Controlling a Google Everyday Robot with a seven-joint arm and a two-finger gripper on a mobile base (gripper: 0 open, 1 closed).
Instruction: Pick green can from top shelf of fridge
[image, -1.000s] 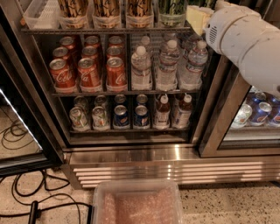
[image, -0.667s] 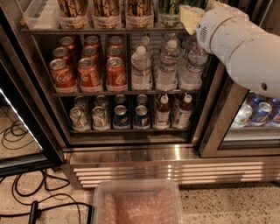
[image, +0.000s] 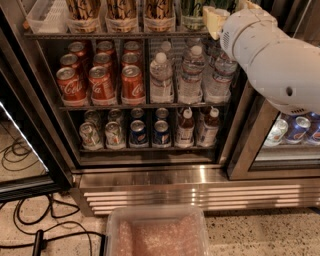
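The green can stands on the top shelf of the fridge, in a clear tray at the right end of the row, cut off by the top edge of the view. My white arm reaches in from the right. My gripper is at the shelf's right end, right beside the green can, and part of it is out of view above.
Three tan-and-black tall cans and an empty clear tray fill the shelf's left. Below are red cola cans, water bottles and small cans. A neighbouring cooler holds blue cans. A plastic bin and cables lie on the floor.
My arm has edged slightly left at the top right of the view, carrying the gripper towards the green can at the right end of the top shelf.
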